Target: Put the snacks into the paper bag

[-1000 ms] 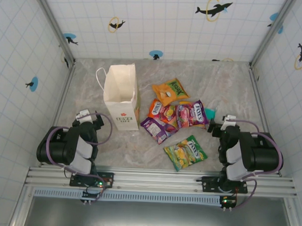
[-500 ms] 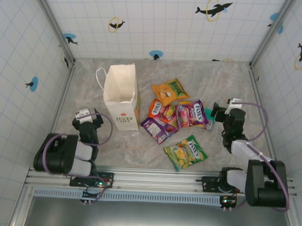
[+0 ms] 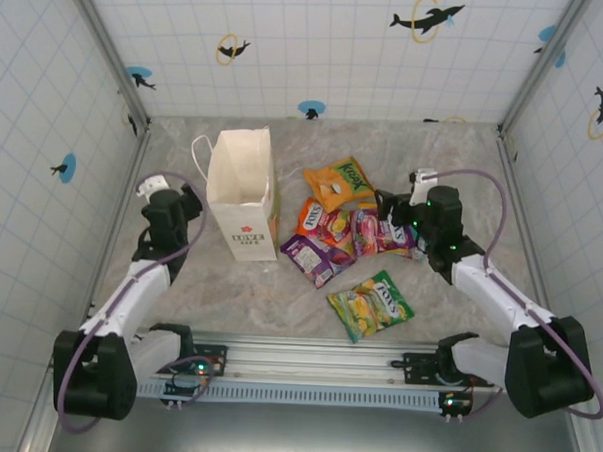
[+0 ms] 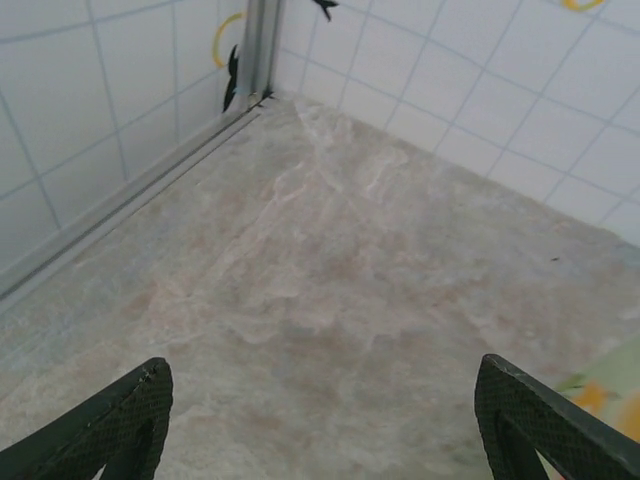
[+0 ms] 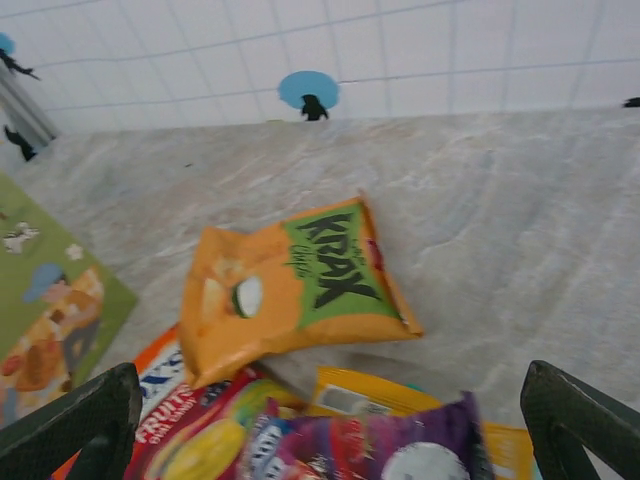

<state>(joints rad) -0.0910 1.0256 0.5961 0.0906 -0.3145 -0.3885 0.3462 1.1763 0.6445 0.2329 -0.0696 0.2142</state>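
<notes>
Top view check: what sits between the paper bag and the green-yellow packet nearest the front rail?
In the top view, the purple packet lies between the paper bag and the green-yellow packet. A strip of bare table separates it from the green-yellow one.

Paper bag [image 3: 241, 188]: stood upright left of centre on the marbled worktop [image 3: 464, 173], mouth open.
Orange packet [image 3: 340, 182]: lay just right of the bag.
Red-orange packet [image 3: 322, 223], purple packet [image 3: 310, 256], magenta-purple packet [image 3: 376, 234]: overlapped in a cluster at centre.
Green-yellow packet [image 3: 370, 305]: lay apart, lower centre.
Left hand [image 3: 190, 200]: hung near the bag's left side.
Right hand [image 3: 387, 207]: sat over the magenta-purple packet's upper edge.
</notes>
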